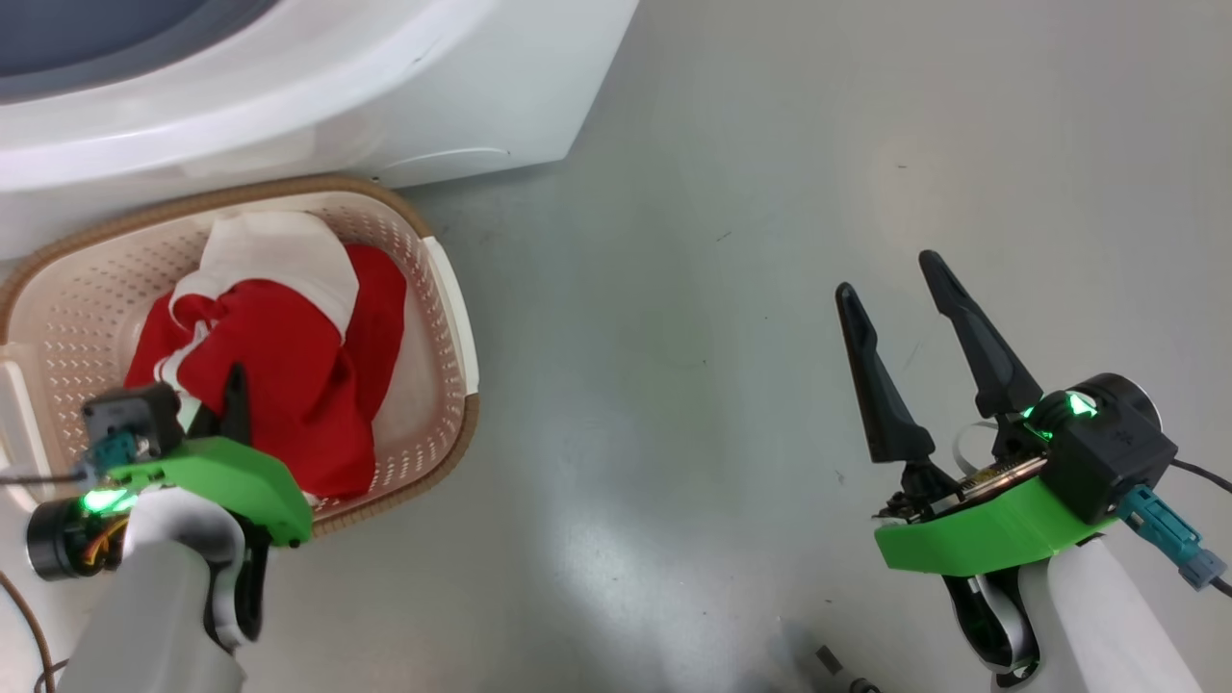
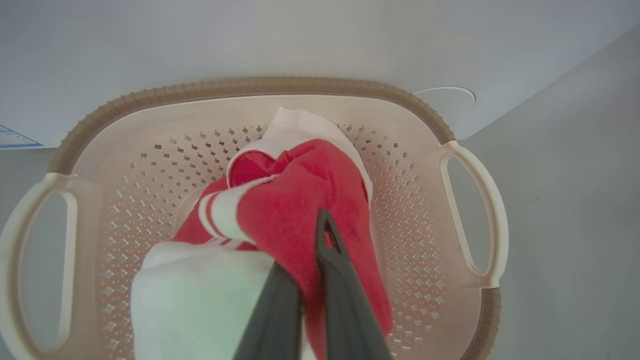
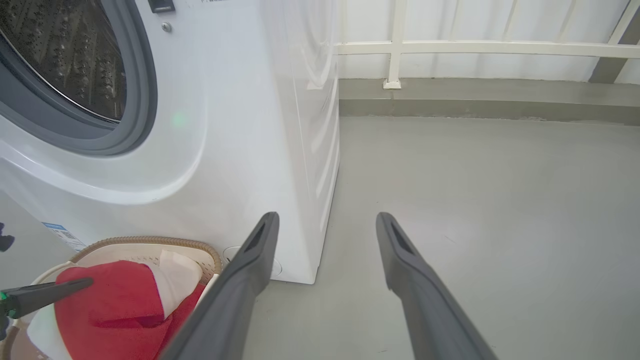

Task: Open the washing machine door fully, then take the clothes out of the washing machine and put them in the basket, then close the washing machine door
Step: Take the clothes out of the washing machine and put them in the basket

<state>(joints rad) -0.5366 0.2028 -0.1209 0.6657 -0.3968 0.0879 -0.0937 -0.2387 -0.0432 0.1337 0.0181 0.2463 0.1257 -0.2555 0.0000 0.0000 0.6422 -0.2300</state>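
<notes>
The cream basket (image 1: 450, 318) stands on the floor against the front of the white washing machine (image 1: 289, 96). In it lie the red and white clothes (image 1: 289, 366). My left gripper (image 1: 231, 390) hangs over the basket. In the left wrist view its fingers (image 2: 332, 260) stand close together with a fold of the clothes (image 2: 300, 200) pinched between them. My right gripper (image 1: 889, 277) is open over bare floor, well right of the basket. The right wrist view shows the machine's grey gasket (image 3: 142, 100) and steel drum (image 3: 65, 55). The washing machine door is out of view.
Grey floor (image 1: 722, 289) spreads to the right of the machine and basket. A pale railing (image 3: 450, 47) on a low kerb runs behind. The machine's blue label (image 3: 62, 235) sits low on its front. Small dark bits (image 1: 828, 659) lie near my base.
</notes>
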